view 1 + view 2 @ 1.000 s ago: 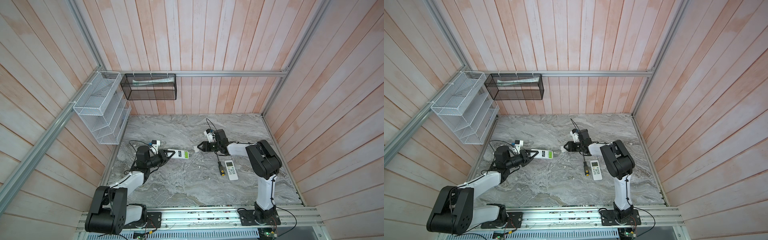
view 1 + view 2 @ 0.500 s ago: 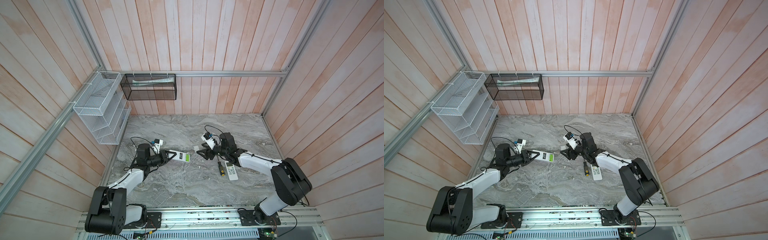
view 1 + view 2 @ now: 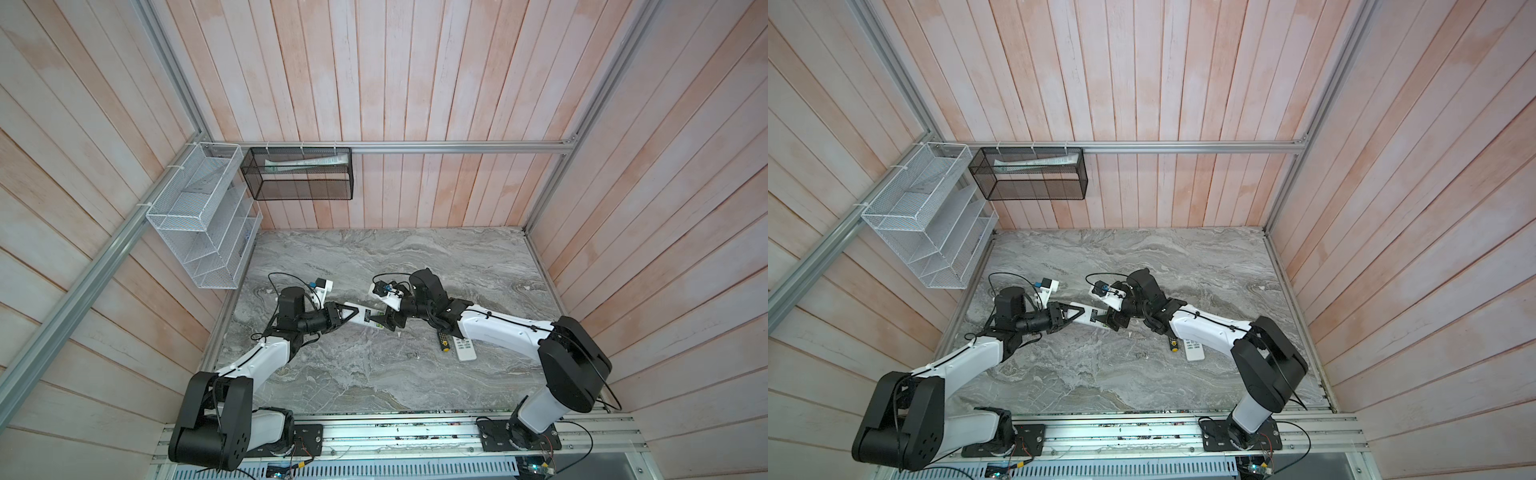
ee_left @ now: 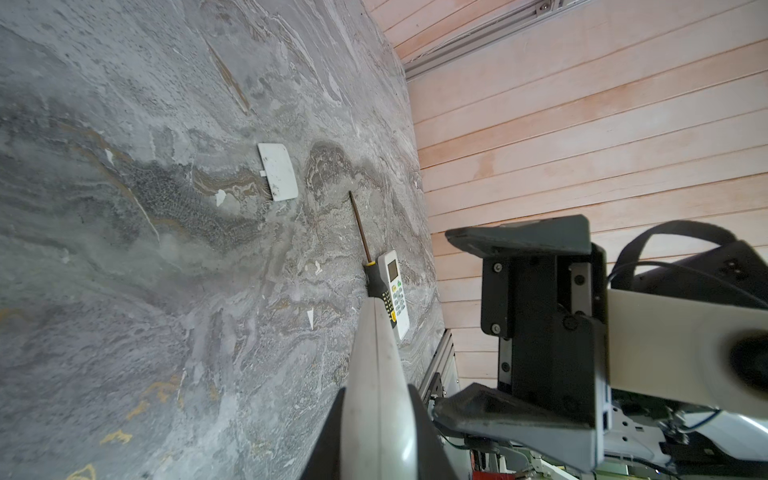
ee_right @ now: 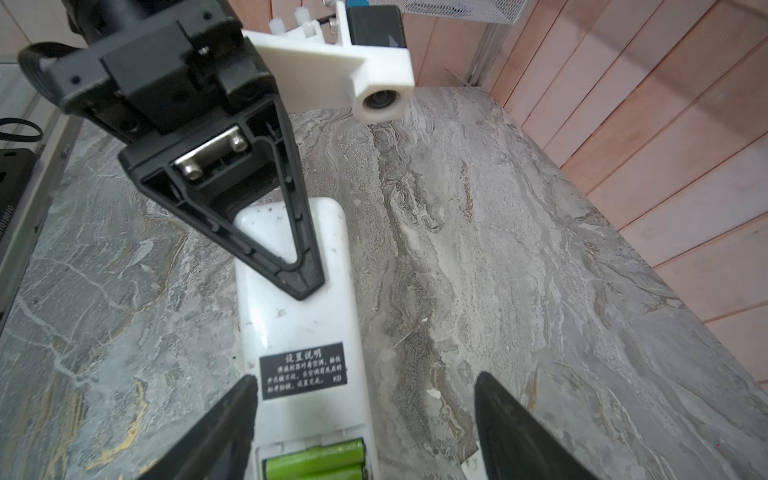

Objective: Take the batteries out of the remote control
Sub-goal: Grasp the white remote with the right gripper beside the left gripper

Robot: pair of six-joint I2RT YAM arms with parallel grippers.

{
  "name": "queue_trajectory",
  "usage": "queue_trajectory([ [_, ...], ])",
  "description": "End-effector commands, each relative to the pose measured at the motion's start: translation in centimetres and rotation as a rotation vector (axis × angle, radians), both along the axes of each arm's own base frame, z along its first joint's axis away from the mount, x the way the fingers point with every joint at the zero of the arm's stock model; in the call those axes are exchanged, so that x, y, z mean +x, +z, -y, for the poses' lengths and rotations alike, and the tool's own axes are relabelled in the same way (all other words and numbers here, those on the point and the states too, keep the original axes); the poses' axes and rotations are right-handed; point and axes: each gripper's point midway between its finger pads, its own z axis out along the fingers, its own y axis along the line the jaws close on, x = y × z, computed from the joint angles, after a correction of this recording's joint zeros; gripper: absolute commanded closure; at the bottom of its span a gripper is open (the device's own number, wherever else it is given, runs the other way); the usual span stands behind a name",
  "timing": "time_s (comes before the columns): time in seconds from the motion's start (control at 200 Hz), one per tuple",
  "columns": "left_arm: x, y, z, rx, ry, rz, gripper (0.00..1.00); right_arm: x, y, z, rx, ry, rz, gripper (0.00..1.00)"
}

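While the L claw (image 5: 305,282) is clamping the far end of the white remote (image 5: 299,324), label side up and low over the bench (image 5: 519,249), the R claw (image 5: 365,380) is hanging w/ jaws wide apart at the uncovered battery end. Lime-green batteries (image 5: 316,459) are sitting in the open bay, apparently lying across the remote's width and nearer the R wrist than its fingertips (image 5: 232,411). One tip is overlapping the remote's edge and the other is standing well off to the side, so the claw is sitting off-centre. R arm is the nearer one. I'm judging it's needing to back up along the remote's long axis, re-centre, then dip.
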Motion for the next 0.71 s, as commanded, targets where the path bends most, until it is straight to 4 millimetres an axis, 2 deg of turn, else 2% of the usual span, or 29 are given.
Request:
queue_trajectory([
  [0.0,0.6,2.1,0.4,-0.012,-0.022,0.07,1.0,-0.6,-1.4,-0.8,-0.053,0.024,-0.028,0.17],
  [0.17,0.6,2.1,0.4,-0.011,-0.021,0.07,1.0,-1.6,-2.1,-1.6,-0.063,0.061,-0.052,0.17],
  [0.48,0.6,2.1,0.5,-0.01,-0.027,0.073,1.0,-0.7,-2.7,-2.1,-0.068,0.016,-0.067,0.19],
  [0.7,0.5,2.2,0.5,-0.01,-0.031,0.078,1.0,-0.5,-3.1,-2.3,-0.078,0.016,-0.072,0.28],
])
